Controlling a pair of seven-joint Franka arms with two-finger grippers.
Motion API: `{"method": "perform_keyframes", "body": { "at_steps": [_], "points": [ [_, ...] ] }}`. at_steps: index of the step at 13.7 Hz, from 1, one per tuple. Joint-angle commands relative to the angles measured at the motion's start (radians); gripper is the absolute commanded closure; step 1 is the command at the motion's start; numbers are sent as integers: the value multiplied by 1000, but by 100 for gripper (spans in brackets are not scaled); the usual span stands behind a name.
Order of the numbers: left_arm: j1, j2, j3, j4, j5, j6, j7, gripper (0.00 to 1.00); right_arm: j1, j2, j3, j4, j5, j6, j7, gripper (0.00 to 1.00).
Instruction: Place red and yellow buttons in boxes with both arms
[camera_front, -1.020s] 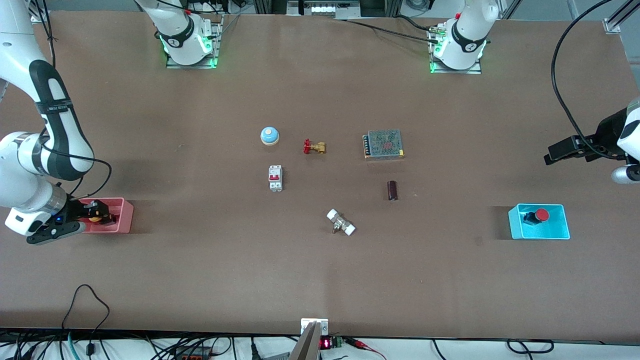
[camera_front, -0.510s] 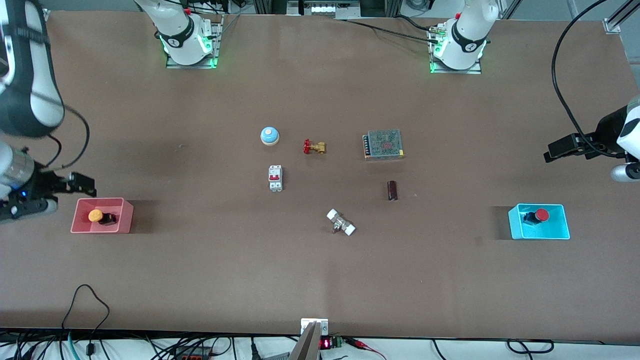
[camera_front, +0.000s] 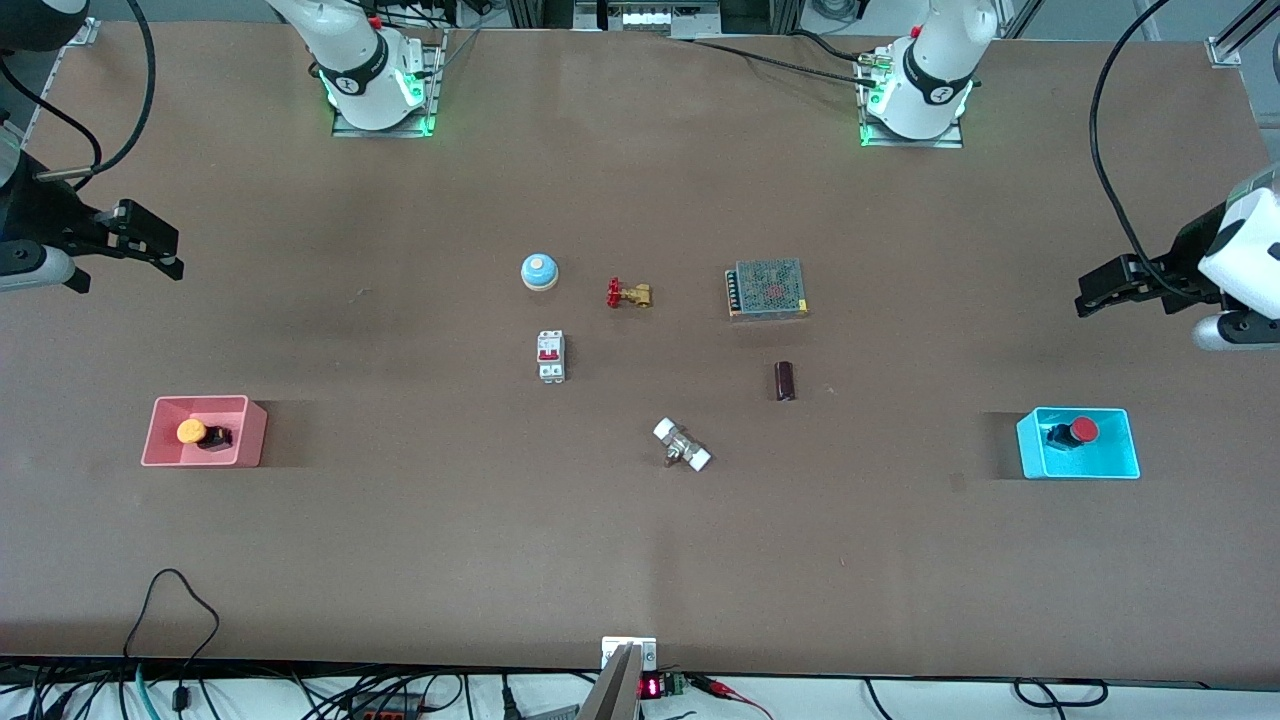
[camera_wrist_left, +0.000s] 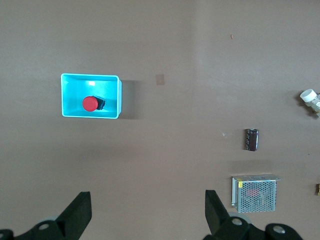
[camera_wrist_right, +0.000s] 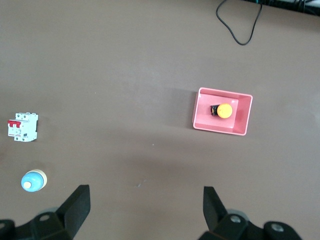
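Observation:
The yellow button (camera_front: 192, 432) lies in the pink-red box (camera_front: 250, 440) at the right arm's end of the table; both show in the right wrist view, button (camera_wrist_right: 224, 110) and box (camera_wrist_right: 245, 117). The red button (camera_front: 1082, 431) lies in the cyan box (camera_front: 1120, 455) at the left arm's end; both show in the left wrist view, button (camera_wrist_left: 90, 103) and box (camera_wrist_left: 70, 95). My right gripper (camera_front: 150, 243) is open and empty, raised above bare table. My left gripper (camera_front: 1100, 292) is open and empty, raised above bare table.
In the table's middle stand a blue dome bell (camera_front: 539, 271), a brass valve with a red handle (camera_front: 628, 294), a white circuit breaker (camera_front: 551, 356), a metal mesh power supply (camera_front: 768, 288), a dark cylinder (camera_front: 785, 380) and a white-capped fitting (camera_front: 682, 445).
My right gripper has let go of the yellow button in the pink-red box and risen up and away toward the robots' bases. My left gripper has shifted only slightly.

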Motion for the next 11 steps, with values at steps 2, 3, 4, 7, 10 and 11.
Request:
{"method": "perform_keyframes", "body": {
  "at_steps": [2, 3, 4, 7, 10, 11],
  "points": [
    [24, -31, -5, -30, -7, -2, 8, 0, 57, 9, -52, -10, 17, -19, 21, 0],
    [24, -32, -5, -30, -7, -2, 8, 0, 59, 9, -51, -10, 17, -26, 24, 0],
    [24, -34, -5, -30, -7, -2, 9, 0, 60, 10, -51, -10, 16, -48, 30, 0],
    [22, -35, -5, -32, -6, -2, 9, 0, 60, 9, -51, -10, 13, -69, 31, 0],
    [22, -35, -5, -32, -4, -3, 9, 0, 60, 9, -51, -10, 13, -71, 35, 0],
    [22, -35, -5, -32, -4, -3, 9, 0, 59, 9, -51, -10, 14, -72, 36, 0]
  ]
}}
